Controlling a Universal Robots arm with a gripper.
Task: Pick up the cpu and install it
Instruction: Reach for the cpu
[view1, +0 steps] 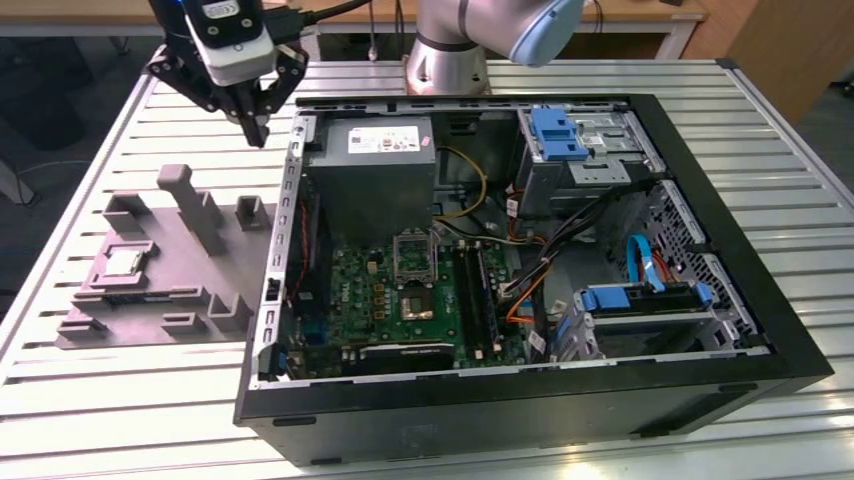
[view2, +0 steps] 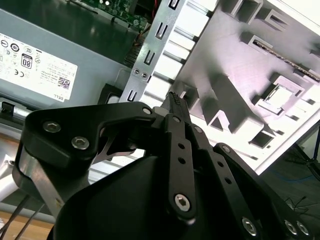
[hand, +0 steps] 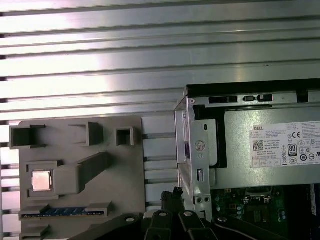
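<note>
The cpu (view1: 124, 262) is a small silvery square lying flat in a recess of the grey moulded tray (view1: 174, 290), at the exterior view's left. It also lies in the tray in the first wrist view, cpu (hand: 41, 180), and in the second wrist view, cpu (view2: 282, 95). My gripper (view1: 254, 135) hangs above the table behind the tray, beside the case's corner, well apart from the cpu. Its black fingers (view2: 174, 102) are pressed together with nothing between them; the same gripper (hand: 175, 192) tip points between the tray and the case.
An open black computer case (view1: 694, 200) fills the table's middle and right. Inside lie the green motherboard (view1: 380, 300) with its metal socket frame (view1: 414, 255), a grey power supply (view1: 374, 170), cables and blue drive brackets (view1: 557, 133). Tall tray blocks (view1: 200, 210) stand near the cpu.
</note>
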